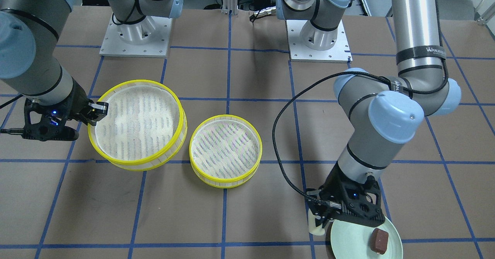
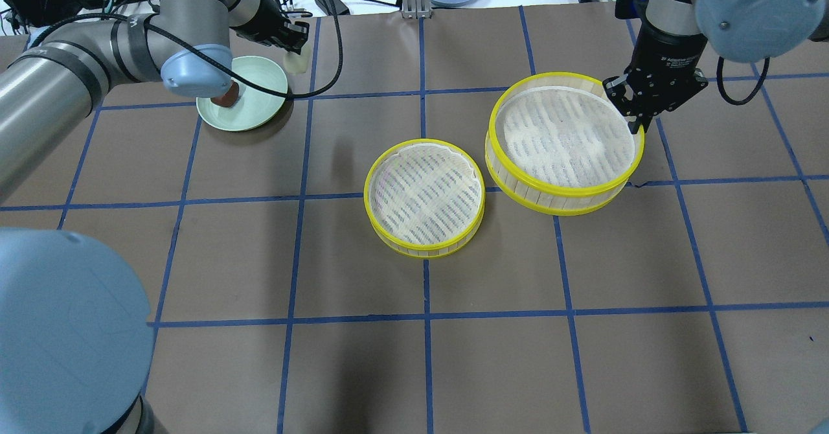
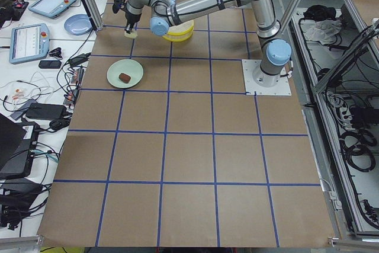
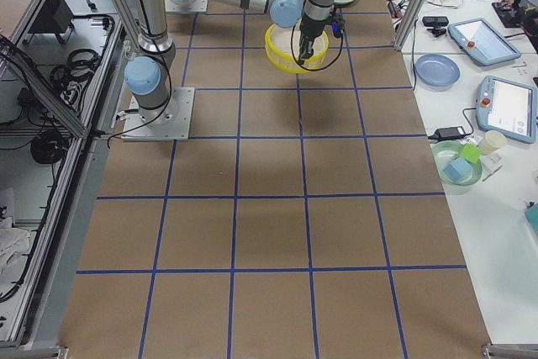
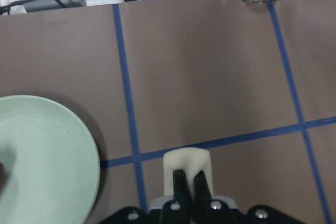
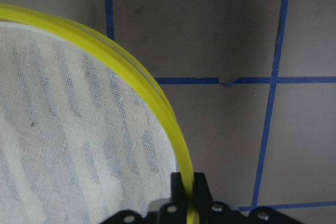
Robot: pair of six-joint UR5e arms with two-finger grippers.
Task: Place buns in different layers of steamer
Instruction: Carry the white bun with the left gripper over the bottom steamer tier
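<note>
A: Two steamer trays show from the front. Which is gripped?
B: The larger steamer tray (image 1: 139, 123); the right gripper (image 1: 101, 111) is clamped on its yellow rim. The smaller steamer tray (image 1: 226, 150) sits just beside it.
A: Overhead?
B: The left gripper (image 2: 295, 46) pinches the cream-white bun (image 2: 296, 63) just beside the green plate (image 2: 259, 107), where the brown bun (image 2: 227, 99) lies.
A: Wrist cameras?
B: Left jaws closed on that bun; right jaws straddle the rim.
</note>
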